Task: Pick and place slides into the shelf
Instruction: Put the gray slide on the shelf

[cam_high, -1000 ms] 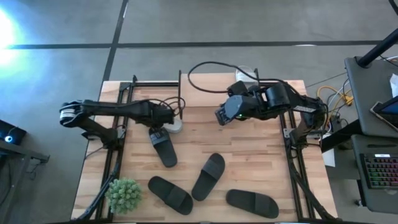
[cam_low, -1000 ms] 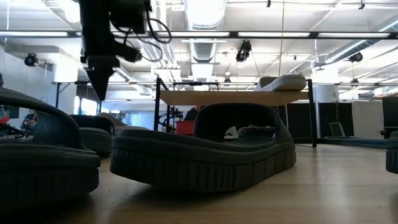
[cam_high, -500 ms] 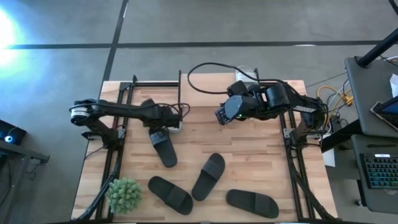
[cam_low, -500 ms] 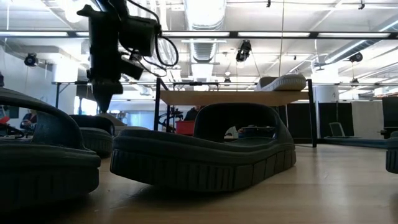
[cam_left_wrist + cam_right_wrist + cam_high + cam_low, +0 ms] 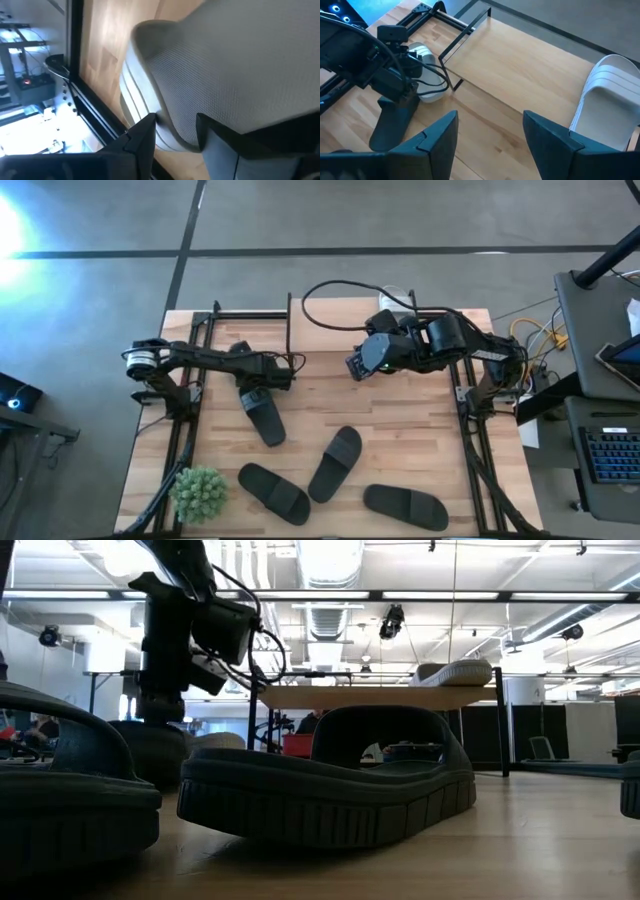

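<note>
Lying lower-centre: four black slides [image 5: 264, 419]; two grey slides [image 5: 606, 102] further back; left gripper [image 5: 175, 135] straddles one, right gripper [image 5: 489, 131] open.

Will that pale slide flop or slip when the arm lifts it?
The slide, at the left gripper, looks thick and moulded, so it likely holds shape. Its dimpled surface probably resists slipping. Flat-soled, it shouldn't roll. Right gripper hovers by the shelf.
</note>
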